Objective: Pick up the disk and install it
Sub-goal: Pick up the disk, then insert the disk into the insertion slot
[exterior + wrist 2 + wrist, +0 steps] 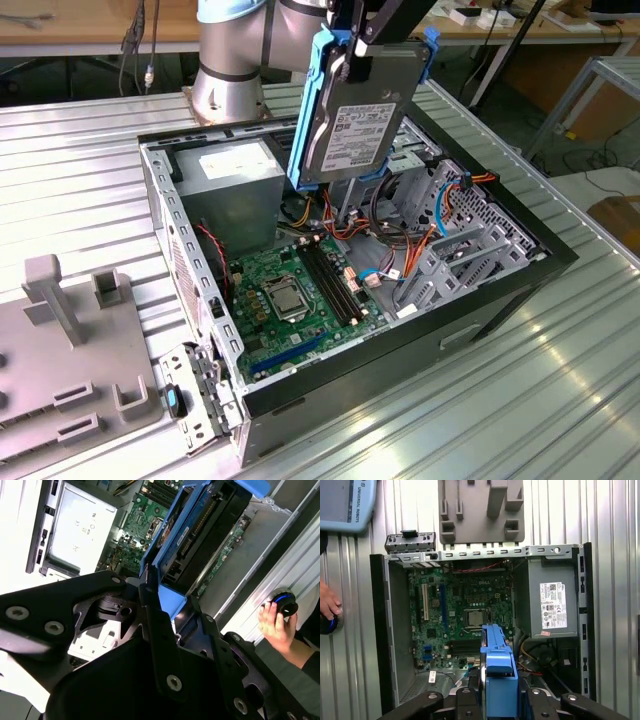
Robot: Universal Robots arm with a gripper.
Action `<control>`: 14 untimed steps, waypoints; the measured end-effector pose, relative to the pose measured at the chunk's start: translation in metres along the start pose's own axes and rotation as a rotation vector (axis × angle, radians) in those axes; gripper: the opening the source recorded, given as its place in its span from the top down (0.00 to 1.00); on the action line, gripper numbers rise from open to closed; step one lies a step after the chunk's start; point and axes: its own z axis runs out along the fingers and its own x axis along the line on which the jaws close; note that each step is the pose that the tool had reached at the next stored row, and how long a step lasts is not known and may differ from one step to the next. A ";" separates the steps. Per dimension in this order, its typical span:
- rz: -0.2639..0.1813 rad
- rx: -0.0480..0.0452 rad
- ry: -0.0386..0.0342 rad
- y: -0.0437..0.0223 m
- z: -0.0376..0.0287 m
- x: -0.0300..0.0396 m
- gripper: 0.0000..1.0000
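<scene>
The disk hangs upright above the open computer case. In the exterior view I see its labelled side, and in the second wrist view a person's hand on a knob beside the case. There is free air around the disk, over the circuit board. The gripper is clamped onto its top edge.

disk label | PSU label | txt not legible
</scene>
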 end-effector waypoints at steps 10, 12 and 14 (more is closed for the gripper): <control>0.000 0.0001 -0.0002 0.0000 0.0011 0.0006 0.63; 0.000 0.0001 -0.0001 -0.0001 0.0010 0.0015 0.63; 0.000 0.0000 -0.0001 -0.0005 0.0010 0.0049 0.63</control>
